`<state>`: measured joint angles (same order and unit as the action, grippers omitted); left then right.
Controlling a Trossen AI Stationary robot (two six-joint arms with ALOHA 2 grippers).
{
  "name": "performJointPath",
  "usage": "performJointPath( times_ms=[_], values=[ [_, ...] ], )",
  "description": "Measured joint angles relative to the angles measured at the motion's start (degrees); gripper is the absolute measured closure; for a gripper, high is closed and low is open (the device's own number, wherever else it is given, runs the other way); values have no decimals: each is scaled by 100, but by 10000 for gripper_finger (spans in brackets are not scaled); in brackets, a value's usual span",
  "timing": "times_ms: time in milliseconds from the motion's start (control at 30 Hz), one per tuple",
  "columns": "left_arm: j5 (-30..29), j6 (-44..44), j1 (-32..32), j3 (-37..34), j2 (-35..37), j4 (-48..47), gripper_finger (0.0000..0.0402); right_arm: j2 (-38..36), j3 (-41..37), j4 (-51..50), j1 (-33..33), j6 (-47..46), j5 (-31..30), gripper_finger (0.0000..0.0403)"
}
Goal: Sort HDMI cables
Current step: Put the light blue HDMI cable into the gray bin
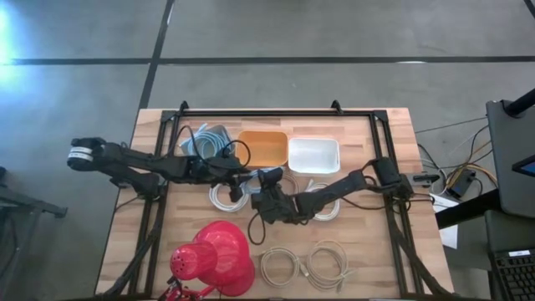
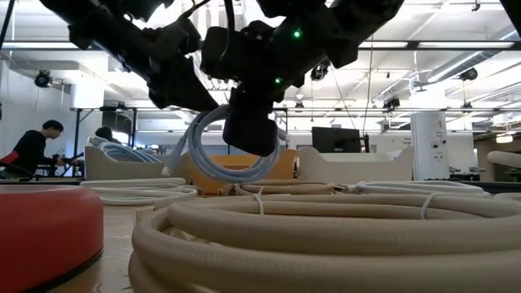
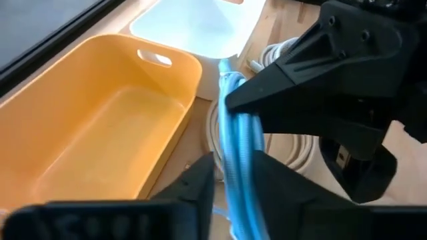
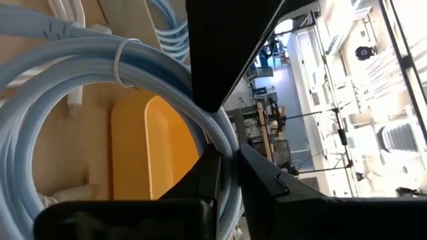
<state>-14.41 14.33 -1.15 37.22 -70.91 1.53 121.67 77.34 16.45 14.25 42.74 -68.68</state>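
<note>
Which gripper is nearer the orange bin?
Neither clearly. The left gripper sits just below the orange bin, by its corner. The right gripper is right beside the left one. Both grip a blue cable.

Even, bright overhead light fills the high view; the pale wooden table [image 1: 376,251] shows only soft shadows under the arms, and a glare spot burns at the floor's far left edge. In the low view, ceiling strip lights backlight the arms into near silhouettes, while the thick beige coiled cables [image 2: 326,236] nearest the lens blur. Both wrist views are soft; the light blue coiled cable [image 3: 237,167] beside the left hand [image 3: 230,175] smears.
</note>
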Motion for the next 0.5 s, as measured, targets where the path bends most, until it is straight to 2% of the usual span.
performJointPath(
  times_ms=[133,233,333,500],
  values=[
    [-2,-76,3,-8,181,-28,234,-24,0,-83,19,-160,8,374],
    [21,-77,3,-9,291,-68,205,-35,-13,-70,19,-347,16,373],
    [90,-71,3,-9,307,-171,192,-37,14,-77,19,-445,41,374],
    [365,18,-36,-14,231,-254,191,-38,46,-50,15,-591,169,373]
  ],
)
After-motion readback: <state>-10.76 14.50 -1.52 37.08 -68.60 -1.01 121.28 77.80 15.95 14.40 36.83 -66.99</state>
